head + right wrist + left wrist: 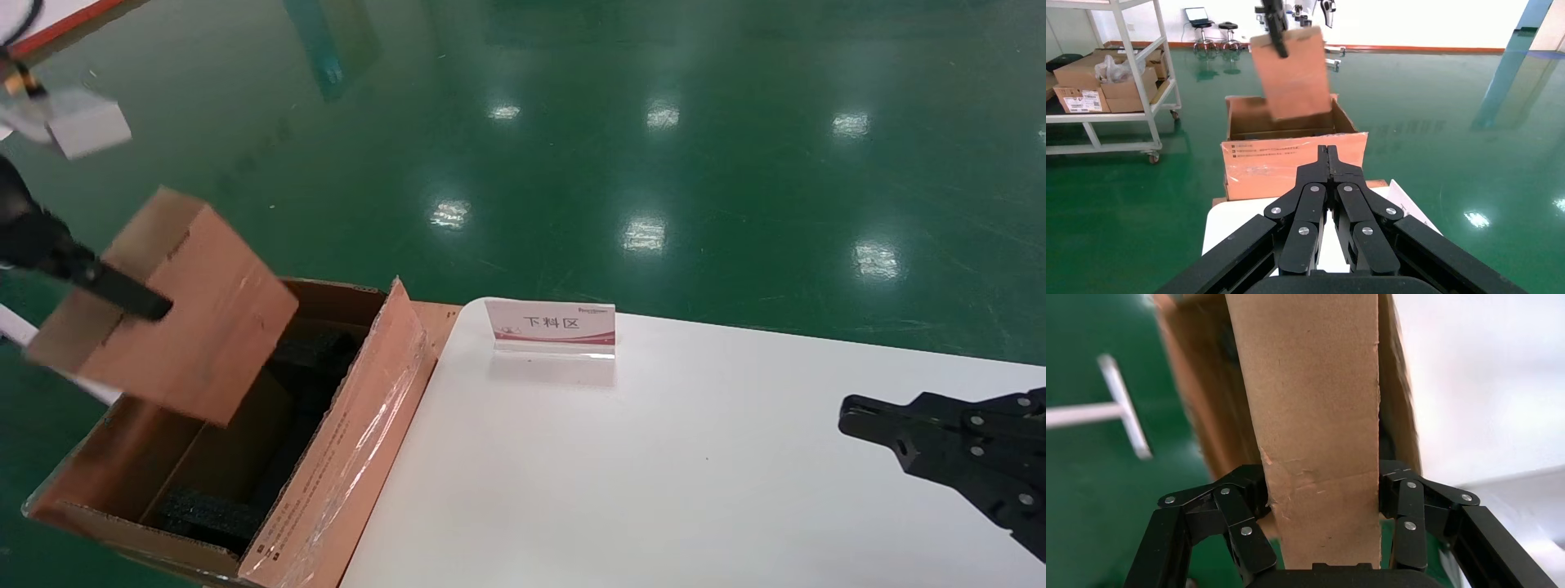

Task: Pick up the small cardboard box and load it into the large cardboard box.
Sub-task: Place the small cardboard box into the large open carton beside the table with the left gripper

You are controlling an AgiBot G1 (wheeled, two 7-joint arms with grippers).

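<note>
The left tool (1321, 530) is clamping the small cardboard box (167, 306) across its narrow width, one finger (1242, 530) pressed on each long face near one end. The wrist view shows the board creased where the pads bite, which suggests a firm squeeze meant to keep the carton from slipping while it hangs free. Gripped at one end, the carton is tilting, its free end pointing down toward the opening.

It is hanging in the air over the large cardboard box (343, 457), touching neither the flaps nor the black foam blocks (204, 510) inside. That big carton is standing on the green floor (654, 122) against the left edge of the worktop (654, 474), flaps upright, so the load has to be carried above them before it can go down. Judging by this, the lowering step is still ahead.

The right tool (1327, 153) is parked over the right side of the worktop, fingers pressed together and gripping nothing, well apart from both cartons. A small sign (552, 325) is standing near the worktop's far edge.
</note>
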